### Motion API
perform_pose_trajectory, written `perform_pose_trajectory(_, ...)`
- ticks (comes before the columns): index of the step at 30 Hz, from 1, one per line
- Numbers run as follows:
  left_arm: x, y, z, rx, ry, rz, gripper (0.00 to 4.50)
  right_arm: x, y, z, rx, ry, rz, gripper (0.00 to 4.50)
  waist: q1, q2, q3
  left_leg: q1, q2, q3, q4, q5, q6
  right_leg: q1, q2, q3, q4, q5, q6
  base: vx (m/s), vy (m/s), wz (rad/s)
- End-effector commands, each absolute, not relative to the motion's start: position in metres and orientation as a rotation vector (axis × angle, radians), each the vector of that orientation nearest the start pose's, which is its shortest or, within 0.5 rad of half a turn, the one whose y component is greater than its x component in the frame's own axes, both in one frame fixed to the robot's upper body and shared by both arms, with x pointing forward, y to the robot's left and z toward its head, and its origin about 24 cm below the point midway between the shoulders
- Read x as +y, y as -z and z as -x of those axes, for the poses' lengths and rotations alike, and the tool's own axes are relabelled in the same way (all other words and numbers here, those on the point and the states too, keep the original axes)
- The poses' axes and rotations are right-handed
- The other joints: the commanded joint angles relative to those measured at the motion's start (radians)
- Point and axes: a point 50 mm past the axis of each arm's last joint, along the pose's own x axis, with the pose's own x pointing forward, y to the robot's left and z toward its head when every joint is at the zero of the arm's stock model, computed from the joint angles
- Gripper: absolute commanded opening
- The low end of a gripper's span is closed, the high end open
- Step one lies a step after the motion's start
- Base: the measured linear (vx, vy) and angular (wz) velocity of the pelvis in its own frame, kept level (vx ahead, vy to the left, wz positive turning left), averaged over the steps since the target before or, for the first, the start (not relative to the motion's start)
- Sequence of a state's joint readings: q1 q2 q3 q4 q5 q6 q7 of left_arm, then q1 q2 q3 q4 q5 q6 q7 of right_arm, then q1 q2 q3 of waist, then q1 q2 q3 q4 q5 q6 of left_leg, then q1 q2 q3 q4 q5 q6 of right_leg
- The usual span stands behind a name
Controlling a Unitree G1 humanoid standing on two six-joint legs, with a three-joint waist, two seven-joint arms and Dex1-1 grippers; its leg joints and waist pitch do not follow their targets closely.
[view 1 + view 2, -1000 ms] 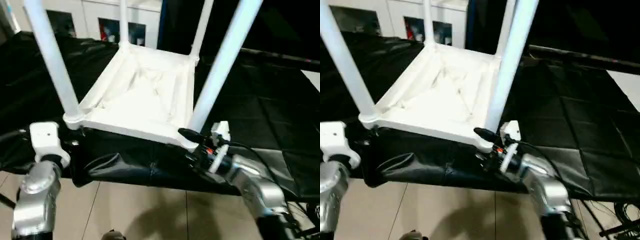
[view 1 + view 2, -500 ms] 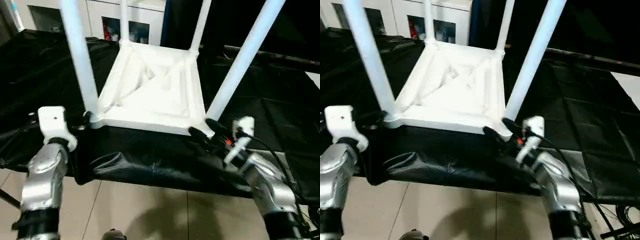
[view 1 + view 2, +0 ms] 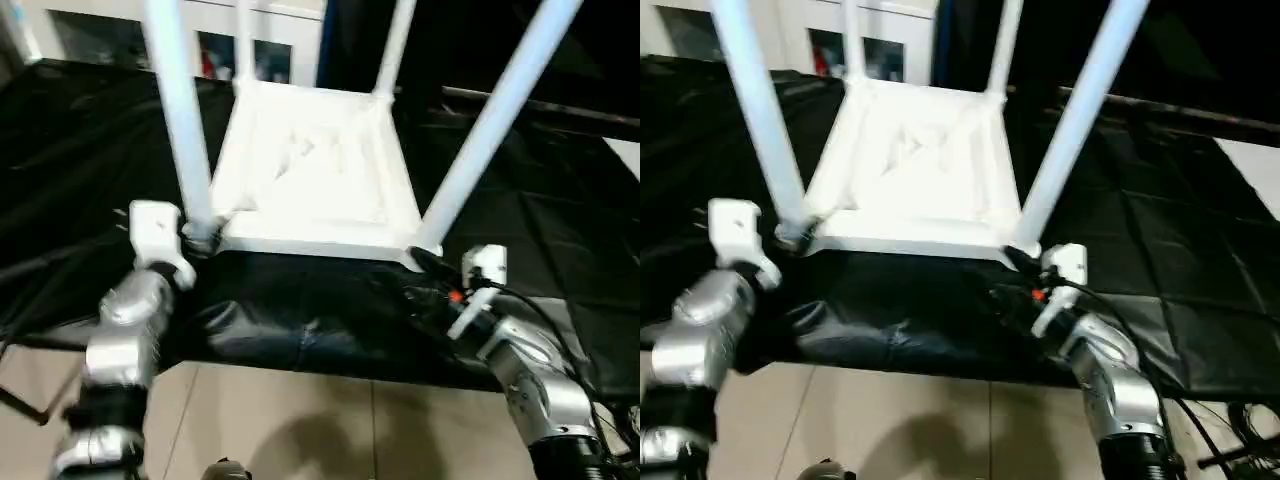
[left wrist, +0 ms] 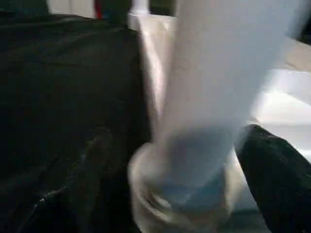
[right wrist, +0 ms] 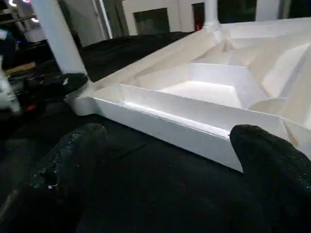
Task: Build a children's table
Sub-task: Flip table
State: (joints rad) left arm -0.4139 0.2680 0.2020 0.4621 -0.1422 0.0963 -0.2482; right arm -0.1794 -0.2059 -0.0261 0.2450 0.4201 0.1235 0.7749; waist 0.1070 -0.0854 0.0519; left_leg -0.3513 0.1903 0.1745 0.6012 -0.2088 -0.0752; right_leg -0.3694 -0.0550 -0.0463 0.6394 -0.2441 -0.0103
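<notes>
— What have you got on your left side?

— My left gripper (image 3: 190, 238) is at the near-left corner of the children's table (image 3: 320, 170), which lies upside down on the bench (image 3: 80, 160) under a black cover, its four legs pointing up. The fingers stand wide apart on either side of the near-left leg (image 3: 180, 110), just above its socket, and have not closed on it. I judge the low position is chosen because the tube is stiffest near the socket.

— And the middle?

— The ribbed underside faces up, so the sockets are reachable from above. The two far legs (image 3: 245, 40) stand at the far corners, in front of a white cabinet (image 3: 230, 50) with glass doors.

— The right side?

— My right gripper (image 3: 420, 262) is at the near-right corner, right by the foot of the near-right leg (image 3: 490, 120), fingers spread wide and holding nothing. Whether they touch the rim I cannot tell. From there it can steady that corner.

— How far along are you?

— All four legs are in, so it looks nearly done; seating them firmly and turning it over probably remain.
</notes>
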Motion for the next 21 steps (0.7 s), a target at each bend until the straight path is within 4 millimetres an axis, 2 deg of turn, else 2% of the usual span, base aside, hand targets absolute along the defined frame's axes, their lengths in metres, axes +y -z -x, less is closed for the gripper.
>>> perform_pose_trajectory(1,0.226,-0.067,-0.333,0.079,0.063,0.015,4.42,-0.152,-0.042,-0.277,0.076,-0.778,-0.264,4.5,0.0,0.015,-0.055,0.008,0.049,-0.02,-0.077,-0.077,0.033,0.034,-0.091,0.05,-0.07,0.073,-0.193,0.0,0.0,0.0)
perform_pose_trajectory(6,0.218,-0.069,-0.343,0.067,0.125,0.059,4.42,-0.144,-0.042,-0.28,0.081,-0.797,-0.259,4.5,0.001,0.012,-0.057,0.009,0.048,-0.018,-0.073,-0.044,0.045,0.036,-0.092,0.05,-0.064,0.122,-0.212,0.0,0.0,0.0)
perform_pose_trajectory(7,0.217,-0.068,-0.344,0.074,0.131,0.053,4.42,-0.143,-0.041,-0.28,0.085,-0.802,-0.257,4.5,0.002,0.018,-0.058,0.009,0.048,-0.018,-0.073,-0.039,0.046,0.035,-0.091,0.05,-0.063,0.134,-0.213,0.0,0.0,0.0)
perform_pose_trajectory(8,0.216,-0.067,-0.345,0.08,0.134,0.05,4.42,-0.142,-0.041,-0.28,0.087,-0.805,-0.256,4.5,0.002,0.017,-0.057,0.01,0.048,-0.017,-0.073,-0.041,0.046,0.035,-0.091,0.05,-0.063,0.137,-0.213,0.0,0.0,0.0)
perform_pose_trajectory(9,0.217,-0.065,-0.346,0.103,0.125,0.045,4.42,-0.14,-0.04,-0.279,0.097,-0.814,-0.251,4.5,0.002,0.024,-0.057,0.009,0.049,-0.018,-0.074,-0.052,0.041,0.035,-0.093,0.05,-0.062,0.138,-0.216,0.0,0.0,0.0)
perform_pose_trajectory(10,0.218,-0.063,-0.346,0.115,0.115,0.045,4.42,-0.139,-0.039,-0.279,0.102,-0.817,-0.249,4.5,0.001,0.021,-0.057,0.009,0.05,-0.018,-0.074,-0.057,0.039,0.036,-0.093,0.05,-0.063,0.137,-0.216,0.0,0.0,0.0)
perform_pose_trajectory(12,0.22,-0.06,-0.346,0.138,0.102,0.032,4.26,-0.135,-0.038,-0.277,0.109,-0.835,-0.243,4.5,0.001,0.03,-0.057,0.01,0.05,-0.02,-0.076,-0.078,0.027,0.036,-0.093,0.05,-0.064,0.13,-0.216,0.0,0.0,0.0)
perform_pose_trajectory(13,0.22,-0.06,-0.346,0.138,0.102,0.032,4.15,-0.135,-0.038,-0.277,0.109,-0.835,-0.243,4.5,0.0,0.026,-0.057,0.01,0.051,-0.019,-0.076,-0.083,0.026,0.037,-0.092,0.05,-0.065,0.129,-0.215,0.0,0.0,0.0)
perform_pose_trajectory(14,0.222,-0.057,-0.345,0.161,0.09,0.017,4.03,-0.132,-0.038,-0.275,0.108,-0.862,-0.246,4.5,0.002,0.033,-0.057,0.01,0.051,-0.021,-0.077,-0.086,0.021,0.038,-0.094,0.05,-0.064,0.133,-0.216,0.0,0.0,0.0)
perform_pose_trajectory(15,0.222,-0.057,-0.345,0.161,0.09,0.017,3.96,-0.132,-0.038,-0.275,0.108,-0.862,-0.246,4.5,0.0,0.029,-0.057,0.009,0.052,-0.02,-0.077,-0.09,0.022,0.039,-0.094,0.051,-0.064,0.142,-0.218,0.0,0.0,0.0)
perform_pose_trajectory(19,0.222,-0.053,-0.345,0.181,0.077,0.028,3.57,-0.128,-0.037,-0.27,0.111,-0.909,-0.252,4.5,0.002,0.031,-0.056,0.01,0.053,-0.021,-0.078,-0.106,0.018,0.038,-0.095,0.05,-0.065,0.13,-0.226,0.0,0.0,0.0)
perform_pose_trajectory(21,0.223,-0.055,-0.347,0.165,0.058,0.056,3.43,-0.126,-0.036,-0.27,0.115,-0.919,-0.247,4.5,0.002,0.027,-0.055,0.008,0.051,-0.021,-0.078,-0.105,0.018,0.039,-0.095,0.051,-0.065,0.131,-0.229,0.0,0.0,0.0)
